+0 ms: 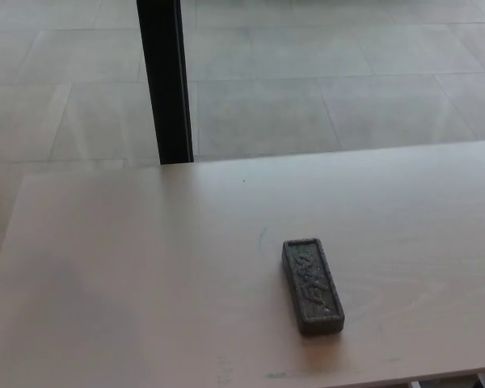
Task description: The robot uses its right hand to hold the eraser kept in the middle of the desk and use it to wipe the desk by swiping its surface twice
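Observation:
A dark grey rectangular eraser (312,285) lies flat on the pale wooden desk (145,267), right of centre and close to the near edge, its long side running away from me and angled slightly left. Light scribbled marks show on its top face. Neither of my hands nor any part of my arms shows in the head view.
A black vertical post (167,81) stands just behind the desk's far edge, left of centre. Grey tiled floor (347,73) lies beyond. The desk's left edge slants along the picture's left side. Faint greenish smudges (276,375) mark the near edge.

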`<state>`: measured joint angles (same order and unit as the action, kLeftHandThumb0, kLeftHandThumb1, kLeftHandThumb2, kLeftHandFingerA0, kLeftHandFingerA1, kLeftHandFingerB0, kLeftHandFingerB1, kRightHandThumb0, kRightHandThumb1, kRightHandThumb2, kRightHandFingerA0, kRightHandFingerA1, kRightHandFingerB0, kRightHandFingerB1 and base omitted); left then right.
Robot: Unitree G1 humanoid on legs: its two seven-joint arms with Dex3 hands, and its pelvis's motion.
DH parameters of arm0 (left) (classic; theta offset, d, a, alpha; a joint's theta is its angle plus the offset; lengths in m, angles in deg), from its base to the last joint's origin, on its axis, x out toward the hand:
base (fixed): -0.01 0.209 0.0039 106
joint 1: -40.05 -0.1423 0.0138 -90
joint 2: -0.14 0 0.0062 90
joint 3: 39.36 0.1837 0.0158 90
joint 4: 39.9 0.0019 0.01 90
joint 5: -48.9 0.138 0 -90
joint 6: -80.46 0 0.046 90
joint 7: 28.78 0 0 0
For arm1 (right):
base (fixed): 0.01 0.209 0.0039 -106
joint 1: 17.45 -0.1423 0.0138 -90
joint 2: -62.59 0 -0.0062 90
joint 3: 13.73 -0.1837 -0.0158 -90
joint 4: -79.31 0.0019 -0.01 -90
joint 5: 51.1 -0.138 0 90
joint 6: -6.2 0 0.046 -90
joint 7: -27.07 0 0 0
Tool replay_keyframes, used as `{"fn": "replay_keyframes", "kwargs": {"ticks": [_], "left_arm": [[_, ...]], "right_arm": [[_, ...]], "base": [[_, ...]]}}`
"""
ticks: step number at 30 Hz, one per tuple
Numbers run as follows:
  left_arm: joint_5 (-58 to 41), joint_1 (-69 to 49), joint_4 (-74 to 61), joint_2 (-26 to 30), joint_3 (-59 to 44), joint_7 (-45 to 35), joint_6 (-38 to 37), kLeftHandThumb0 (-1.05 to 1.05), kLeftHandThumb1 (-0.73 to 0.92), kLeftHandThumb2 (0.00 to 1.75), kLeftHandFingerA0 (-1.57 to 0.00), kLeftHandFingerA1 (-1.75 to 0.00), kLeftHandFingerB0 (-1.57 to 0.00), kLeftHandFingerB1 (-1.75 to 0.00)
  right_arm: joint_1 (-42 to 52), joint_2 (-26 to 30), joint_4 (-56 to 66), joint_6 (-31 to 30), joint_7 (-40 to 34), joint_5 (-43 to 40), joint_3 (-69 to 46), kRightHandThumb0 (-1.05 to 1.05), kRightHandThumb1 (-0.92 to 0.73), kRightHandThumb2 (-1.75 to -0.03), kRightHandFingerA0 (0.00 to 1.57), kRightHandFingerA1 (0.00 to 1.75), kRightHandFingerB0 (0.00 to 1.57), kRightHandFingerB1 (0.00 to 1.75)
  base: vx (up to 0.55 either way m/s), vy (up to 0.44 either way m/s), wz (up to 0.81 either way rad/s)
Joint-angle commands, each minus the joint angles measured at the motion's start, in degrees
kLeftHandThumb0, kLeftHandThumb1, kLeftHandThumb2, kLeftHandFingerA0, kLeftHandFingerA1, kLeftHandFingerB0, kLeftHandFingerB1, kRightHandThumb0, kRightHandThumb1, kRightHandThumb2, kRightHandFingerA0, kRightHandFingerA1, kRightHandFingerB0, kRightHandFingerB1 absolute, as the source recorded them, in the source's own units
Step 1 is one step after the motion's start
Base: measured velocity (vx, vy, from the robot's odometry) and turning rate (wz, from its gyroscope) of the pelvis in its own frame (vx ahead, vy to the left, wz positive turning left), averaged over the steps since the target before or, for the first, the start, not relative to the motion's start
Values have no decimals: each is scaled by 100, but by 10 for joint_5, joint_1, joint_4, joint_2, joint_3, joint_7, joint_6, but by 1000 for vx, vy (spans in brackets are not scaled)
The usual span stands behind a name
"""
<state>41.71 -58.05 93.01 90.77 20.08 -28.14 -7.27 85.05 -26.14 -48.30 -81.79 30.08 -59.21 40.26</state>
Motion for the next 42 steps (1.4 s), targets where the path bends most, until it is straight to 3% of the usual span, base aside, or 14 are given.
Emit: {"fn": "replay_keyframes", "kwargs": {"ticks": [1,4,5,6,10,13,16,22,23,25,26,36,37,42], "left_arm": [[-57,8,-12,15,-47,7,15,-48,69,63,-57,-85,-53,-71],[-48,4,-13,15,-47,8,10,-46,72,62,-58,-82,-53,-70],[-49,8,-3,17,-49,3,7,-46,51,98,-62,-81,-48,-71],[-47,9,-8,17,-49,10,16,-46,71,62,-59,-86,-52,-70],[-53,8,-19,11,-53,8,20,-46,52,99,-62,-83,-46,-70],[-46,5,-16,12,-48,6,12,-46,53,99,-60,-80,-44,-68],[-46,6,-10,14,-46,4,12,-47,73,62,-58,-85,-53,-71],[-49,6,-23,9,-47,10,23,-48,71,63,-58,-89,-53,-73],[-52,3,-21,8,-46,-2,14,-49,53,100,-59,-81,-43,-68],[-51,3,-13,10,-44,-6,8,-49,53,99,-60,-82,-46,-70],[-55,5,-25,5,-49,9,25,-47,72,62,-58,-88,-53,-72],[-51,8,-16,6,-44,10,20,-47,72,61,-60,-92,-58,-76],[-56,8,-20,5,-45,8,25,-47,53,99,-63,-85,-47,-71],[-59,4,-21,3,-41,7,21,-47,53,99,-60,-82,-48,-72]], "right_arm": [[-110,79,61,-59,-54,-124,-113,-39,-81,-64,83,84,57,46],[-206,112,77,-95,-88,-133,-133,-37,-88,-67,89,119,65,48],[-244,123,76,-92,-92,-133,-133,-31,-85,-67,91,135,72,56],[-304,139,98,-110,-103,-127,-116,-26,-86,-67,82,167,71,76],[-386,142,129,-123,-106,-130,-100,-33,-79,-71,83,175,62,125],[-468,121,181,-131,-117,-124,-62,-30,-56,-100,126,173,80,136],[-525,93,218,-123,-74,-111,3,-28,-73,-89,101,175,62,166],[-560,55,247,-146,-39,-110,69,-31,-69,-88,98,175,62,161],[-564,20,279,-161,-22,-110,118,-41,-53,-108,121,137,88,117],[-561,2,300,-172,-27,-99,149,-33,-55,-104,98,175,75,143],[-551,-26,325,-177,-27,-83,194,-33,-54,-109,101,175,76,147],[-501,-109,278,-128,-2,-27,343,-33,-61,-96,99,175,78,145],[-484,-119,254,-105,7,-17,362,-32,-64,-94,99,175,76,145],[-460,-126,227,-104,3,6,398,-31,-63,-101,100,175,77,142]], "base": [[0,0,0],[0,0,0],[0,0,0],[0,0,0],[0,0,0],[0,0,0],[0,0,0],[0,0,0],[0,0,0],[0,0,0],[0,0,0],[0,0,0],[0,0,0],[0,0,0]]}}
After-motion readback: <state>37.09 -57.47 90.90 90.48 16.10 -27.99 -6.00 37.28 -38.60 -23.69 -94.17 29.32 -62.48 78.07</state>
